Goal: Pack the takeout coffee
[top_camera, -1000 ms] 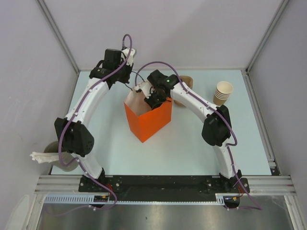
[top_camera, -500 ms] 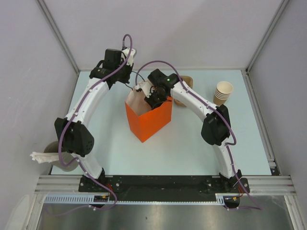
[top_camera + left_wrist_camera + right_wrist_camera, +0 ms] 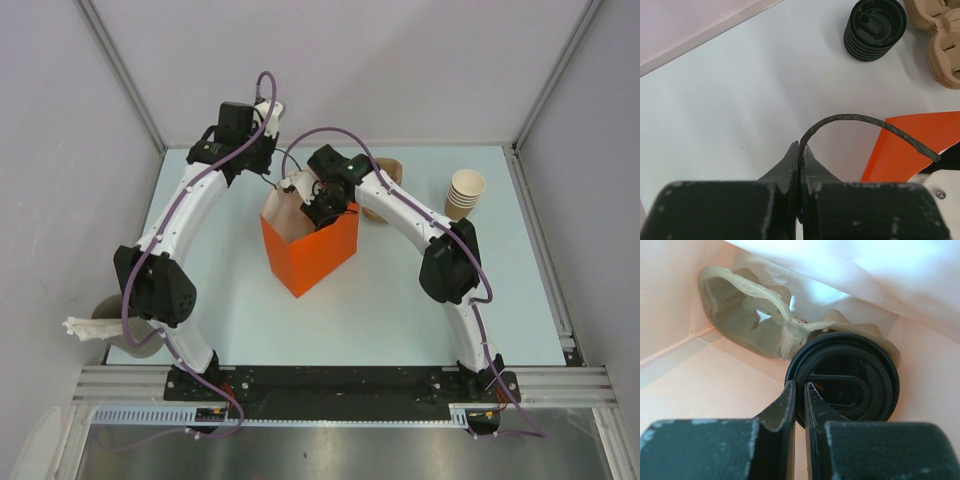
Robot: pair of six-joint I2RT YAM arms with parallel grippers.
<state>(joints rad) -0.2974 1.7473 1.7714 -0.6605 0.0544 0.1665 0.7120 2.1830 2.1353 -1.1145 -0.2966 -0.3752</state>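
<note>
Deep inside the orange paper bag [image 3: 312, 252], the right wrist view shows the takeout coffee's black lid [image 3: 855, 380] over the right pocket of a brown cardboard carrier [image 3: 747, 315]. The lid hides the tan cup wall. My right gripper [image 3: 799, 390] is shut on the lid's near rim; from above it reaches down into the bag's mouth [image 3: 320, 208]. My left gripper [image 3: 800, 152] is shut on the bag's dark twisted handle [image 3: 855, 120], behind the bag's back-left corner [image 3: 268, 178]. An orange bag wall [image 3: 912, 145] shows at the right of the left wrist view.
A stack of black lids [image 3: 874, 22] stands on the white table behind the bag, next to more cardboard carriers [image 3: 940, 40]. A stack of tan cups [image 3: 465, 192] stands at the back right. A carrier [image 3: 390, 172] lies behind the right arm.
The right wrist has stayed still over the bag. Both grips are unchanged, and the left arm has not moved.
</note>
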